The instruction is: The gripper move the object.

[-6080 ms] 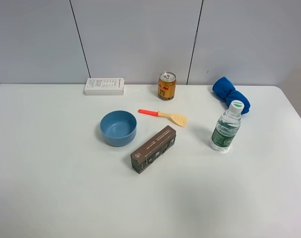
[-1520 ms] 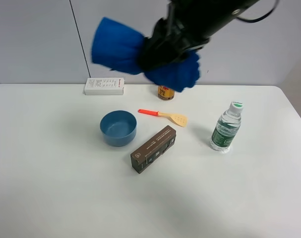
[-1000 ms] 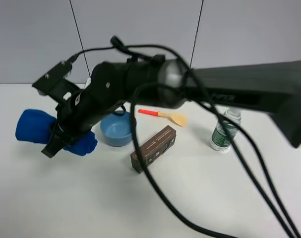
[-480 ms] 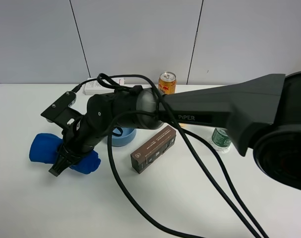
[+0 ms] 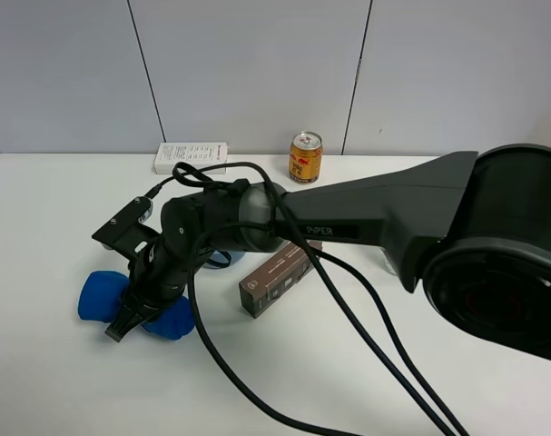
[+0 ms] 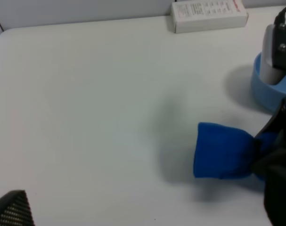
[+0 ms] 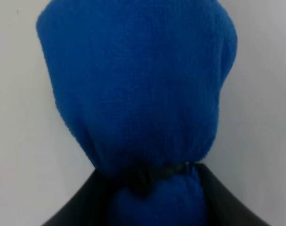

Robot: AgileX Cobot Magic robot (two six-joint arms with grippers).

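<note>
From high up, my right tool (image 5: 128, 316) is clamped across the waist of the object (image 5: 98, 302). It is low at the left front of the desk (image 5: 39, 227), its long axis roughly left-right. I judge the carry nearly done, with release and retreat left.

In my left wrist view, the object (image 6: 222, 150) lies near the bowl (image 6: 263, 92). Only a corner of my left tool (image 6: 12, 211) shows, but it is open.

In my right wrist view, one lobe of the object (image 7: 138, 89) points straight away from the pinching jaws.

A white box (image 5: 191, 156) and a can (image 5: 303, 156) stand near the counter's (image 5: 57, 209) back edge, well apart. A brown box (image 5: 273, 282) lies further forward. A bowl (image 6: 263, 94) shows partly.
</note>
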